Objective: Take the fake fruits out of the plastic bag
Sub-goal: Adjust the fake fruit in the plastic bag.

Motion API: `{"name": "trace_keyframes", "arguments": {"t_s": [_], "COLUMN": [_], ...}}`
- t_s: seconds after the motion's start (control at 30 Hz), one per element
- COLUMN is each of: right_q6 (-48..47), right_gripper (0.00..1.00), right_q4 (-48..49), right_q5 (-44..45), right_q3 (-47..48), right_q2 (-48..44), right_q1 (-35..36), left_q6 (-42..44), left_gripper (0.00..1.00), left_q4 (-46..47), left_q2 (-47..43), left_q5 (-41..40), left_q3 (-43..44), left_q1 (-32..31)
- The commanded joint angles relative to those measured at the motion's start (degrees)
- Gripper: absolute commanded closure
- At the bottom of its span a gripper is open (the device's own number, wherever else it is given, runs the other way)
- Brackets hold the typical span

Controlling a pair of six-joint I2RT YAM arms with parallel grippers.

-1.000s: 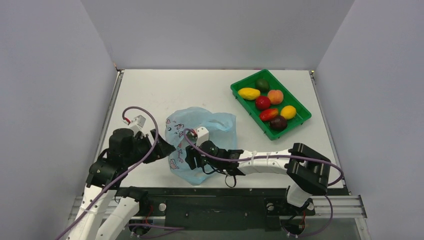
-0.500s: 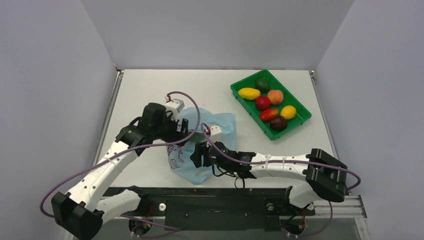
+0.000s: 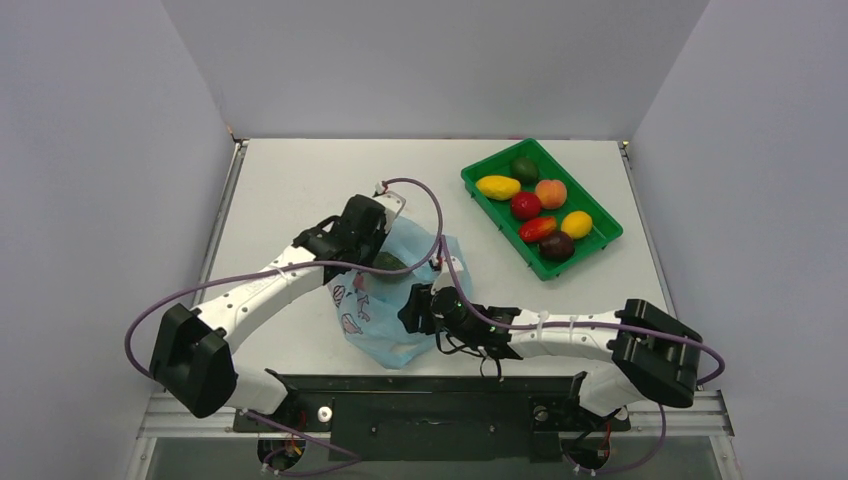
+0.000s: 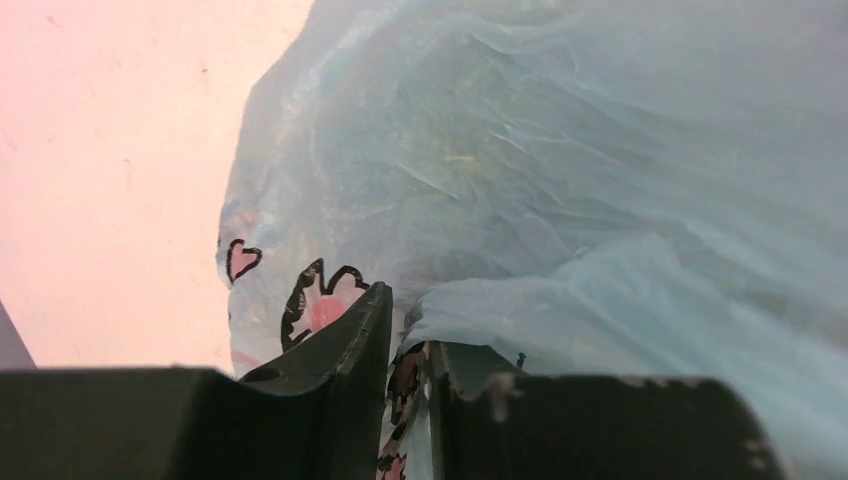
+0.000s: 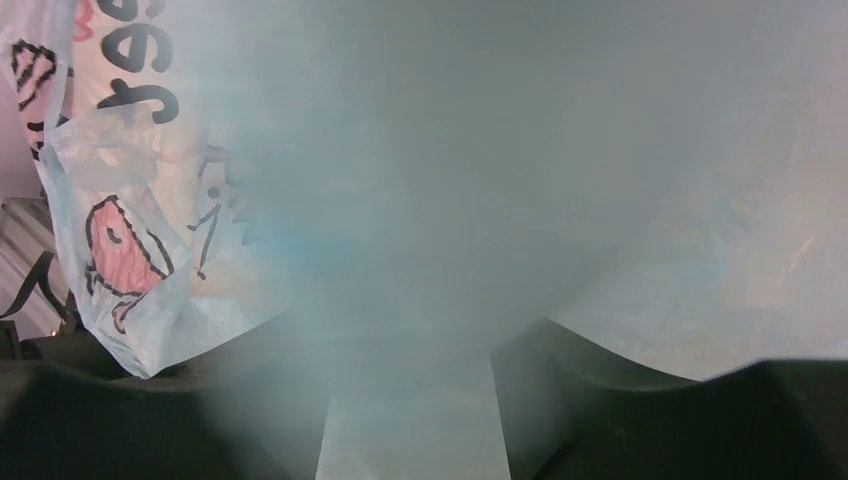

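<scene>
The light-blue plastic bag (image 3: 375,325) lies crumpled in the middle of the table. My left gripper (image 3: 385,258) reaches over the bag's far edge. In the left wrist view the left gripper (image 4: 405,300) is shut on a fold of the bag (image 4: 600,180). My right gripper (image 3: 412,308) presses into the bag's near right side. Its fingers (image 5: 250,400) stand apart, veiled by blurred film of the bag (image 5: 450,150). A dark green oval (image 3: 390,262) shows at the bag by the left gripper. A peach (image 3: 550,193), a red-orange elongated fruit (image 3: 537,229) and a dark purple-brown one (image 3: 557,246) lie in the tray.
The green tray (image 3: 500,157) stands at the back right. It also holds two yellow fruits (image 3: 498,187), a red one (image 3: 526,205) and a dark green one (image 3: 525,168). Grey walls stand on three sides of the table.
The left arm has swung from the bag's left side out over its far edge, and its jaws have closed on the film. The right gripper has shifted slightly right along the bag.
</scene>
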Motion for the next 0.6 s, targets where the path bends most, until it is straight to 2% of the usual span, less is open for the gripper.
{"name": "trace_keyframes", "arguments": {"t_s": [0.0,0.07,0.23,0.37,0.43,0.57], "right_q6": [0.25,0.08,-5.61,-15.37,-19.78,-20.66], "right_gripper": [0.51,0.54,0.58,0.60,0.59,0.55], "right_q4": [4.69,5.51,3.31,-5.56,-9.26,-12.44], "right_q5": [0.09,-0.07,0.89,5.97,6.96,6.31], "right_q3": [-1.02,-1.43,0.61,10.86,15.93,19.79], "right_q2": [1.64,3.48,7.49,9.95,10.69,9.98], "right_q1": [-0.36,-1.14,-5.96,-10.81,-10.81,-7.49], "left_q6": [-1.22,-3.45,-9.17,-11.65,-9.96,-8.96], "left_gripper": [0.91,1.00,1.00,1.00,1.00,1.00], "left_q4": [5.15,5.78,0.74,0.91,1.02,-0.40], "left_q2": [-4.56,-8.21,-16.68,-22.15,-23.01,-22.13], "left_q5": [-7.42,-7.05,2.16,8.32,9.70,7.73], "left_q3": [-1.13,-2.63,-5.41,-10.90,-12.69,-13.94], "left_q1": [0.96,1.85,6.28,7.68,7.79,7.81]}}
